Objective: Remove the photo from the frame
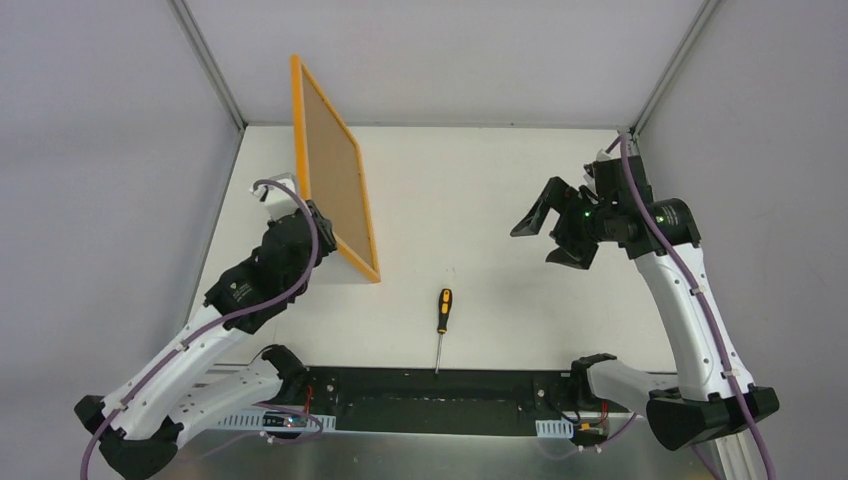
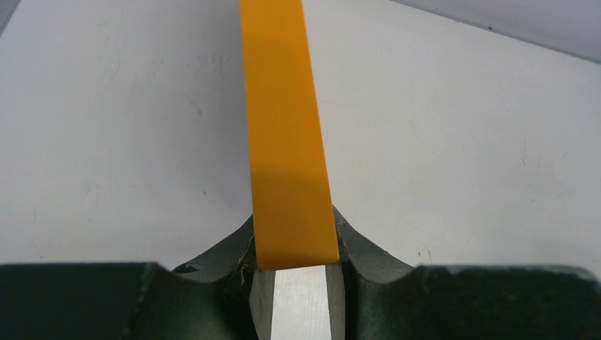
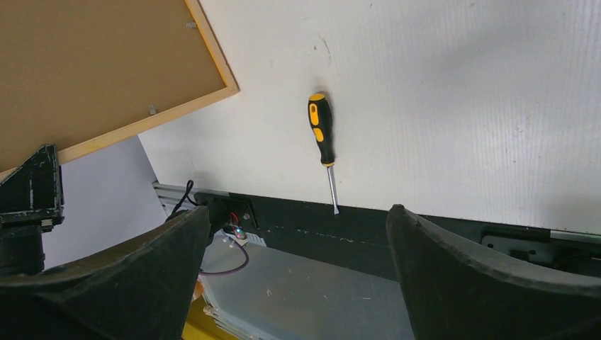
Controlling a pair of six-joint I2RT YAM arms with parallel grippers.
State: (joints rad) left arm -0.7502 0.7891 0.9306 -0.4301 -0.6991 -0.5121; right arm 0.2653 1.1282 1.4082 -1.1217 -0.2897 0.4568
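Frame [image 2: 283,127] upright, edge clamped in left tool [image 1: 322,232] — arm stretched forward | right tool [image 1: 540,243] wide open, wrist raised

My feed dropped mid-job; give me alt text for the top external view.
The left gripper clamps the orange frame by one edge, standing it upright, brown backing board toward the open right gripper. A screwdriver lies on the table between the arms.

frame [image 1: 296,120] front turned from every camera, mostly cut off in right wrist view
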